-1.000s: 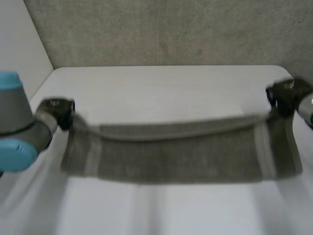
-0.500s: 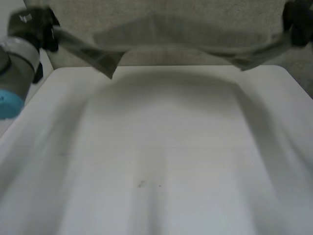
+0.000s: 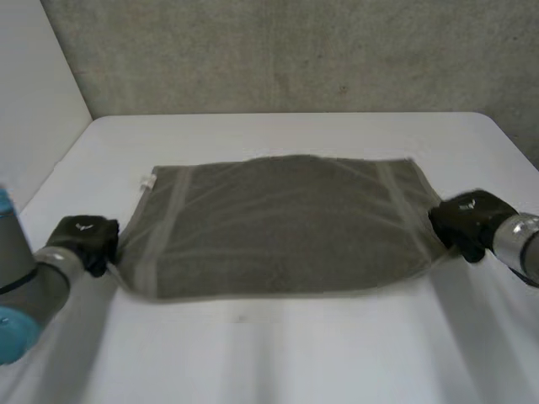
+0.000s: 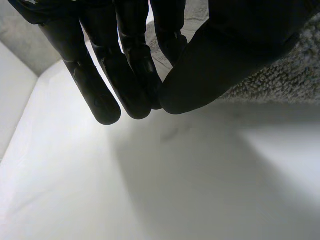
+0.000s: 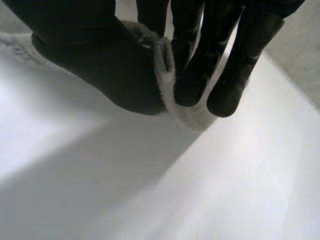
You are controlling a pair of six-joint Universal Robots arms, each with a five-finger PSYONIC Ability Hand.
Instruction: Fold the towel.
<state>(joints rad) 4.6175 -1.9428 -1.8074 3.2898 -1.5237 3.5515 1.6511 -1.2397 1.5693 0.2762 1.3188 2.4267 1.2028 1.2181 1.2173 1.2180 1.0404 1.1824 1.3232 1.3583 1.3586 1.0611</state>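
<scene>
The towel (image 3: 278, 223) is stretched between the hands, its edge pinched by the right hand (image 5: 100, 65), its corner gripped by the left hand (image 4: 225, 55), and both should lift level together.

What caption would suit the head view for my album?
Grey towel being laid on the white table, left hand and right hand at its opposite ends.

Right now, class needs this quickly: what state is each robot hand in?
Left hand: closed; it sits at the towel's left edge.
Right hand: closed, pinching the towel's right edge.
</scene>
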